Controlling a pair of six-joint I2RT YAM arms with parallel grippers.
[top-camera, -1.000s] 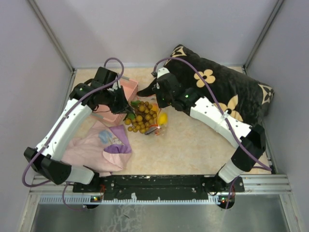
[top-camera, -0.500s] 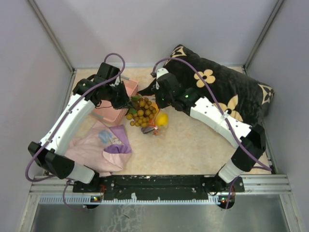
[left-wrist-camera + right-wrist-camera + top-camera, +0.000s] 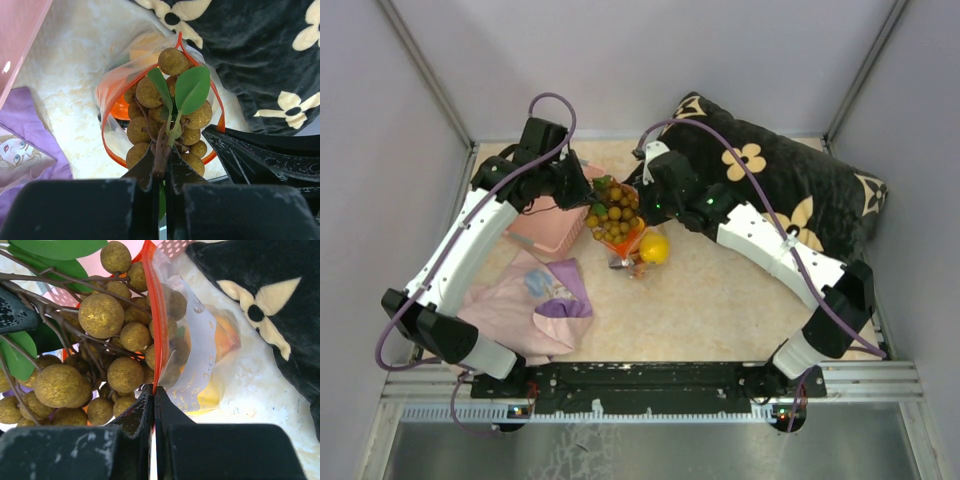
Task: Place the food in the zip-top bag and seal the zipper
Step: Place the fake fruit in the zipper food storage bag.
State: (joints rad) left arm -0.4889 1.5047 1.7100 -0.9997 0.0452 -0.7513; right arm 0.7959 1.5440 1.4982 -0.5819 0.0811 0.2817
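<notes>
- the left fingers are pressed together on the woody stem of the olive-brown grape bunch, which hangs leaves-up over the bench.
- the right fingers are pinched tight on the zipper, holding up that edge of the zip-top bag.
- the bag's mouth gapes in an orange-red ring around the bunch, and a few berries show through the clear plastic (so the bunch is partly inside).
- a yellow-orange round fruit sits at the bag's lower end; i cannot tell whether it is inside.
- the bag stands between the pink basket and the black flowered cushion.
- the pink-purple cloth lies in front of the basket.
</notes>
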